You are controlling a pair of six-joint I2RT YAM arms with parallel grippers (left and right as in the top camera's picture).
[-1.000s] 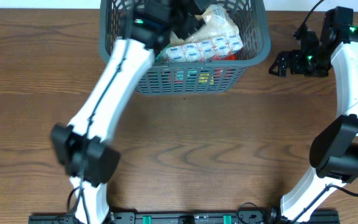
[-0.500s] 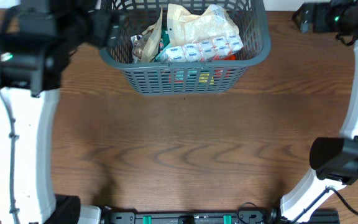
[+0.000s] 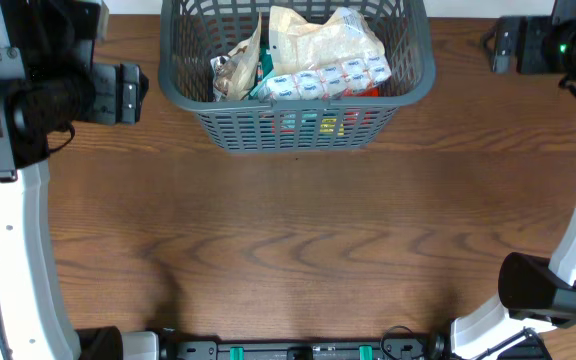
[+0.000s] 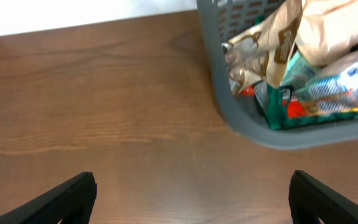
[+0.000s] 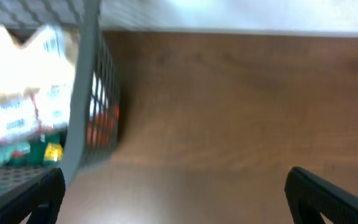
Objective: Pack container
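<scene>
The container [image 3: 298,125], a dark grey lattice basket, stands at the back middle of the table. In it lie tan paper packets [image 3: 318,40], a strip of white and blue packets [image 3: 330,76] and a brown snack bag [image 3: 234,70]. My left gripper [image 3: 123,92] hangs left of the basket, above bare table, open and holding nothing. In the left wrist view its fingers [image 4: 73,196] stand far apart and the container [image 4: 278,140] is at the upper right. My right gripper [image 3: 508,45] hangs to the right of the basket, open and holding nothing. The right wrist view has the container [image 5: 82,112] at its left.
Brown wooden table [image 3: 298,250] spreads out in front of the basket. Its back edge meets a white wall [image 4: 73,15] just behind the basket. Both arm bases stand at the table's front edge.
My left arm has swung out of the basket to its left side and its jaws have widened. My right arm has lifted. The basket's contents stay put.
</scene>
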